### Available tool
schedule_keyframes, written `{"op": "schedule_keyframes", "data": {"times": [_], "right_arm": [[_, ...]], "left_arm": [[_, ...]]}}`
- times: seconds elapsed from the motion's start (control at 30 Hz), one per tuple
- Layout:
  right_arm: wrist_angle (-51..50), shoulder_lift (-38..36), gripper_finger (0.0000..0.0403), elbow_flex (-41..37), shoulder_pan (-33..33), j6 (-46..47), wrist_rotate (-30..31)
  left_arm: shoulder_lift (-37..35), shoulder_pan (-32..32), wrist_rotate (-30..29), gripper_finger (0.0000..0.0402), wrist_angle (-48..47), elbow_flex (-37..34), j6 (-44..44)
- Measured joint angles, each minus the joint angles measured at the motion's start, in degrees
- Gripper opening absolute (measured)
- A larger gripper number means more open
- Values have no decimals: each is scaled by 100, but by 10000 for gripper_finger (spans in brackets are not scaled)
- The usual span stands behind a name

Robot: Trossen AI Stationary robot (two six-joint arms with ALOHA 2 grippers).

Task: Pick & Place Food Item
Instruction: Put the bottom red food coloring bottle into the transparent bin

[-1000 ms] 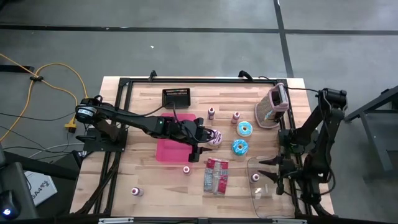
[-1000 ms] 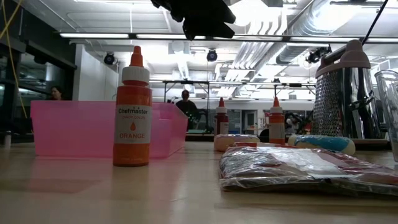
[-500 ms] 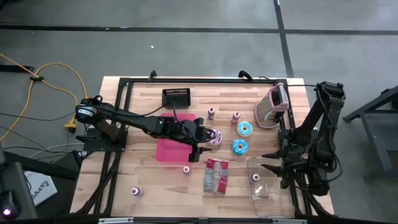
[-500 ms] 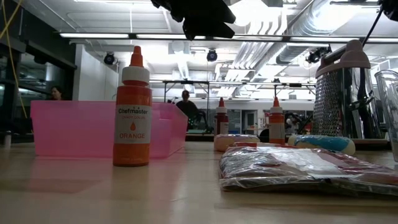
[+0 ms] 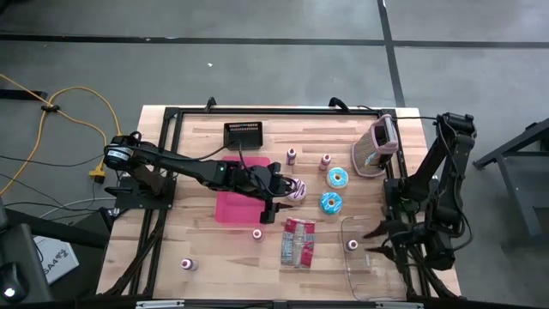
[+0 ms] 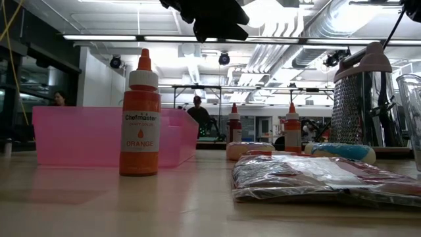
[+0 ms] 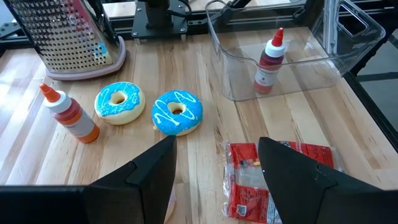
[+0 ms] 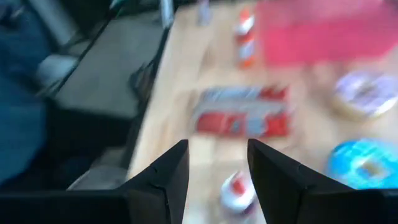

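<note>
Left gripper [image 5: 279, 193] — jaws spread, nothing held — is poised beside the pink-frosted donut [image 5: 297, 190]; 2 blue donuts [image 5: 331, 202] lie just beyond. Right gripper [image 5: 375, 241] — parted, empty — is stationed farther off.

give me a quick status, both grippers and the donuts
Left gripper open, empty, over table centre by pink bin. Right gripper open, empty, over clear tub. Two blue donuts untouched; pink donut beside left gripper. Nothing blocking.

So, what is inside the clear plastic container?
Inside the clear container one small bottle with red contents and a white cap stands upright. Nothing else shows in the part seen; the left wrist view cuts off its far end.
</note>
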Motion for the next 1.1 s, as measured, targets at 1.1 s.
{"op": "schedule_keyframes", "data": {"times": [1.1], "right_arm": [[540,12,151,0,0,181,-763]], "left_arm": [[-615,-195,-540,221,-715,2,-86]]}}
